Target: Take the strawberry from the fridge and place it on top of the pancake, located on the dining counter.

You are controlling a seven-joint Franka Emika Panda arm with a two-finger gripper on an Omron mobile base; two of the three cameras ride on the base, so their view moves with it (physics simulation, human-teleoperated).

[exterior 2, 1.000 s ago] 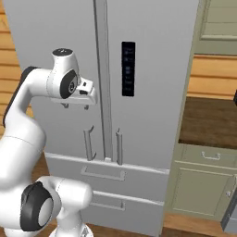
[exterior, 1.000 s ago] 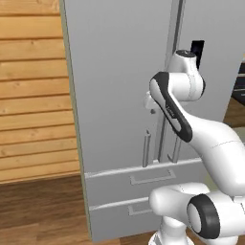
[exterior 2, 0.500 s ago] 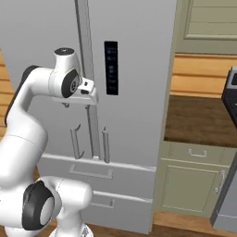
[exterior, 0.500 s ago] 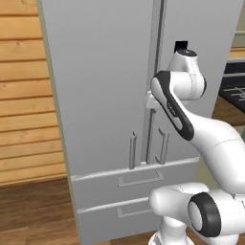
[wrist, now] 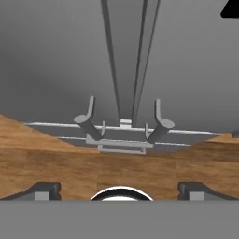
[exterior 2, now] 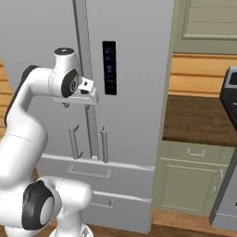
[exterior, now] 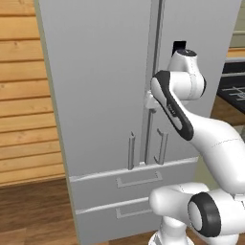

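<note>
Light-grey fridge (exterior: 105,91), both doors shut, paired vertical bar handles (exterior: 131,151).

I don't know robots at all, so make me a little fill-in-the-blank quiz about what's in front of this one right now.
1. Both upper doors of the fridge are ____.
2. The gripper has its jaws ____, holding nothing.
3. Below the two bar handles the fridge has ____ drawers.

Missing words: closed; open; two

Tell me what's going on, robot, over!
Gripper open, holding nothing. Fridge doors both shut, handles ahead of the hand. Strawberry not out yet. Nothing between hand and doors.
</note>
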